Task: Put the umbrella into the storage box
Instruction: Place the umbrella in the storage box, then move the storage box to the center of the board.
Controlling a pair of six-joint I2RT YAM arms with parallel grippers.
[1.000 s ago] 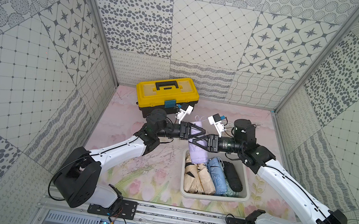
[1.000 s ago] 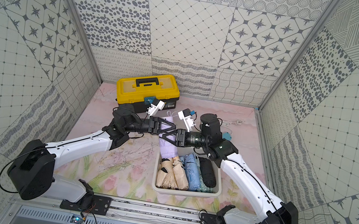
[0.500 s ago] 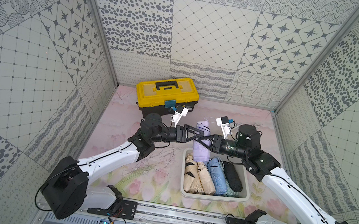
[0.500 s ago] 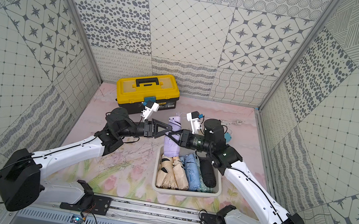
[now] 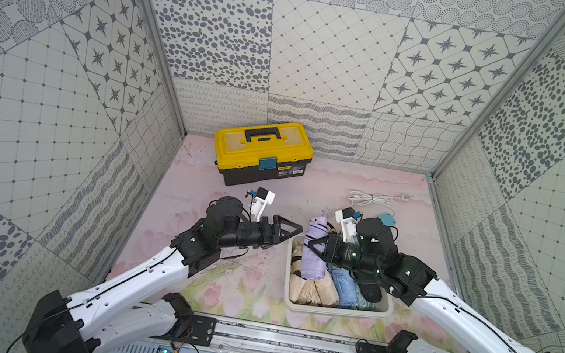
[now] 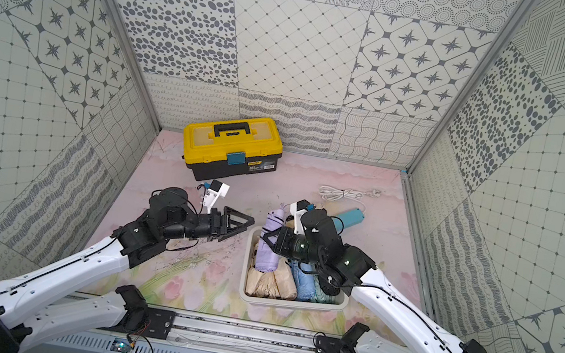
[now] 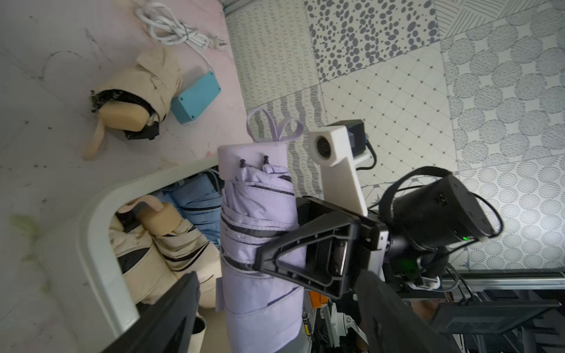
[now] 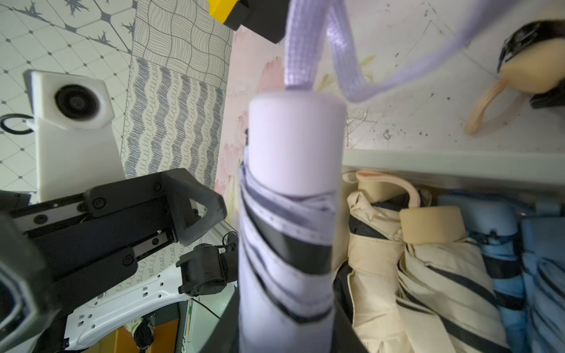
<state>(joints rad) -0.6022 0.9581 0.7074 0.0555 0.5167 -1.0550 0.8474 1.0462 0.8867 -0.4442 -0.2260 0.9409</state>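
Note:
A folded lavender umbrella (image 5: pixel 311 268) with a wrist strap stands tilted over the left end of the white storage box (image 5: pixel 328 311), its lower end above the beige umbrellas inside. My right gripper (image 5: pixel 315 247) is shut on the umbrella's middle; in the right wrist view the umbrella (image 8: pixel 293 152) fills the space between the jaws. My left gripper (image 5: pixel 292 235) hangs open just left of the box, apart from the umbrella. In the left wrist view the umbrella (image 7: pixel 256 214) shows ahead of the spread fingers (image 7: pixel 171 308).
The box holds beige (image 5: pixel 312 291), blue (image 5: pixel 343 288) and black umbrellas. Another beige umbrella (image 7: pixel 137 91) and a teal case (image 7: pixel 195 97) lie behind the box, next to a coiled white cable (image 5: pixel 372 199). A yellow toolbox (image 5: pixel 261 154) stands by the back wall.
My left gripper opened, let go of the lavender umbrella and drew back to the left. The right gripper closed a little more on it and keeps it over the box.

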